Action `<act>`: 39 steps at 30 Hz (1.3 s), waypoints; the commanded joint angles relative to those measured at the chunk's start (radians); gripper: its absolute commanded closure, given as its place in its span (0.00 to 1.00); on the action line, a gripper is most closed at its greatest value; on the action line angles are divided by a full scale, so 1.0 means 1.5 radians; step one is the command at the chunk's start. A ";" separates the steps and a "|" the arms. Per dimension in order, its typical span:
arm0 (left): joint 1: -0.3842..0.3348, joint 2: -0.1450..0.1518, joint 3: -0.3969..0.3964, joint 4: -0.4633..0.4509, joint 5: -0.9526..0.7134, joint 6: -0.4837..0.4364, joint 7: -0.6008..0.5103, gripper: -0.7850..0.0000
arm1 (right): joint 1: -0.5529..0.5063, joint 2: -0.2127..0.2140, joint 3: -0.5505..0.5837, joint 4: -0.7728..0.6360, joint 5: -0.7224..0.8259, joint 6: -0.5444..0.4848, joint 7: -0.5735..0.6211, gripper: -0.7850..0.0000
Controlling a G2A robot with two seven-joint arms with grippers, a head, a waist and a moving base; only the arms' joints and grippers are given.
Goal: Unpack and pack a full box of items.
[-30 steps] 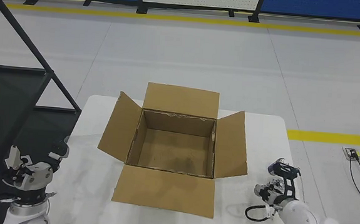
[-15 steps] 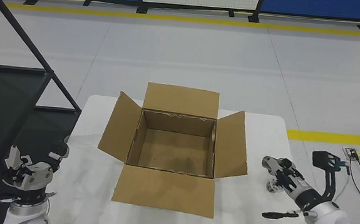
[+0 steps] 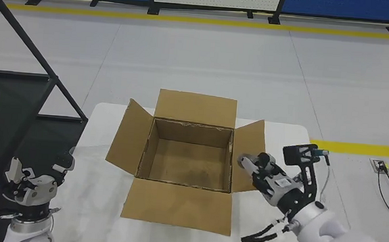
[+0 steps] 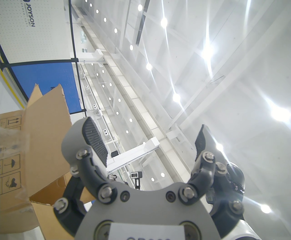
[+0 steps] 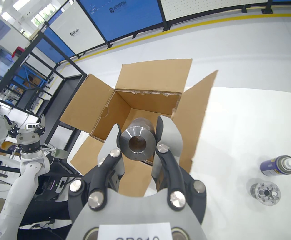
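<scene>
Cardboard box (image 3: 188, 162) stands open and bare inside on the table (image 3: 285, 137) in the top view; the right gripper (image 3: 256, 167) has swung in from the table's right edge to hang over the right flap, while the left gripper (image 3: 31, 183) has not stirred. Left wrist view: its jaws gape at the ceiling, holding nothing. Right wrist view: the right gripper clamps a steel cylinder (image 5: 138, 143) near the box mouth, so packing looks begun; a can (image 5: 276, 165) and disc (image 5: 264, 192) wait on the table.

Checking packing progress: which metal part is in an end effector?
The hollow grey steel cylinder, gripped by the right end effector; the round holed metal disc lies on the white table.
</scene>
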 commanded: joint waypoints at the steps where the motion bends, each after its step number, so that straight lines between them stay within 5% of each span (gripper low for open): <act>1: 0.000 0.000 0.000 0.000 0.000 0.000 0.000 0.00 | 0.059 -0.008 -0.081 0.032 -0.044 0.030 0.008 1.00; 8: 0.000 0.000 0.000 0.000 0.000 0.000 0.000 0.00 | 0.243 -0.056 -0.288 0.183 -0.105 0.133 0.012 1.00; 12: 0.000 0.000 0.000 0.000 0.000 0.000 0.000 0.00 | 0.312 -0.085 -0.344 0.254 -0.084 0.180 0.004 1.00; 39: 0.000 0.000 0.000 0.000 0.000 0.000 0.000 0.00 | 0.312 -0.085 -0.344 0.254 -0.084 0.180 0.004 1.00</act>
